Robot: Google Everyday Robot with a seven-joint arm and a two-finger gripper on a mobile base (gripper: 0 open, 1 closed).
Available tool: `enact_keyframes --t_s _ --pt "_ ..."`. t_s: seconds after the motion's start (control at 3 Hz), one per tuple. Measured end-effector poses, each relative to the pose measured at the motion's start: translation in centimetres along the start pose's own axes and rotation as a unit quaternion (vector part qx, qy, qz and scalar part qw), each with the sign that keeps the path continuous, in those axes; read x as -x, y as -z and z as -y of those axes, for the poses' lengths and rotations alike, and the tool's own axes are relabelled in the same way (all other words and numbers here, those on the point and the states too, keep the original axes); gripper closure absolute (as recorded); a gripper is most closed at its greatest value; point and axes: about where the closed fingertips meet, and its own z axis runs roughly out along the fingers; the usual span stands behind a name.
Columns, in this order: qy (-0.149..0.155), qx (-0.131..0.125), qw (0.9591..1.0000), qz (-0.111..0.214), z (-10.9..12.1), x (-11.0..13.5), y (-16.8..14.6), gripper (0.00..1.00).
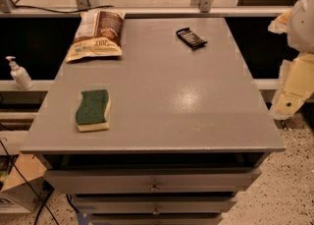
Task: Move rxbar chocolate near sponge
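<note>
The rxbar chocolate (pixel 191 38), a small flat bar in a black wrapper, lies at the back right of the grey cabinet top (pixel 162 101). The sponge (pixel 92 109), with a dark green top and a pale yellow base, lies at the front left, far from the bar. My gripper (pixel 290 94) hangs off the right side of the cabinet, beside its right edge, well away from both things and holding nothing that I can see.
A large brown-and-white snack bag (pixel 97 35) lies at the back left. A white pump bottle (pixel 19 73) stands on a shelf left of the cabinet. Drawers (pixel 154 182) are below the front edge. A rail runs behind the top.
</note>
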Motion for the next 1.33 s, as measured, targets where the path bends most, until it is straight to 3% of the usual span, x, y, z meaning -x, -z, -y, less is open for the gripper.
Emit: enact_keyframes --t_s 0.33,0.67,1.0,1.33 --pt "0.0 -0.001 1.0 0.0 0.0 0.0 0.0 0.0" --pt "-0.009 0.012 0.9992 0.037 1.2 0.3 -1.2 0.0" --pt "-0.016 0.023 0.994 0.106 4.1 1.6 -3.5 0.0" --pt "-0.018 0.03 0.993 0.113 4.3 1.9 -4.1 0.0"
